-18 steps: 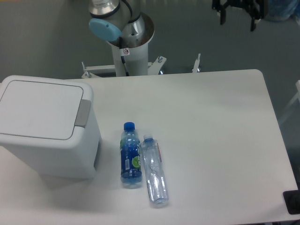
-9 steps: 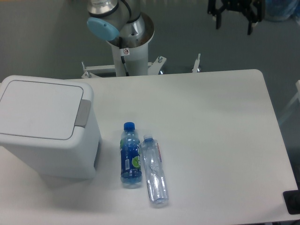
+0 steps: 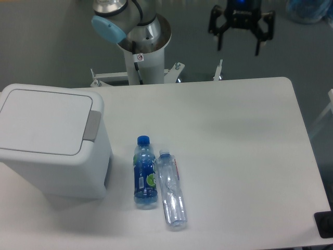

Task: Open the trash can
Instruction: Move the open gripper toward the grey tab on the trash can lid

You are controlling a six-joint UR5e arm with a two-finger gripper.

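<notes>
Overhead, the fingers (image 3: 238,50) hang apart beyond the table's (image 3: 234,130) far edge, well apart from the lid-down trash can (image 3: 49,140).

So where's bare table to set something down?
The whole right half of the table, right of the two bottles, is bare. So is the far strip behind them. It's crowded on the left, between the trash can and the bottles.

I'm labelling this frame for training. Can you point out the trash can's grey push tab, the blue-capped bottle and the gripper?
grey push tab (image 3: 93,126), fixed camera, middle of the tab.
blue-capped bottle (image 3: 145,177), fixed camera, on its label.
gripper (image 3: 239,48), fixed camera, midway between the fingertips.
</notes>
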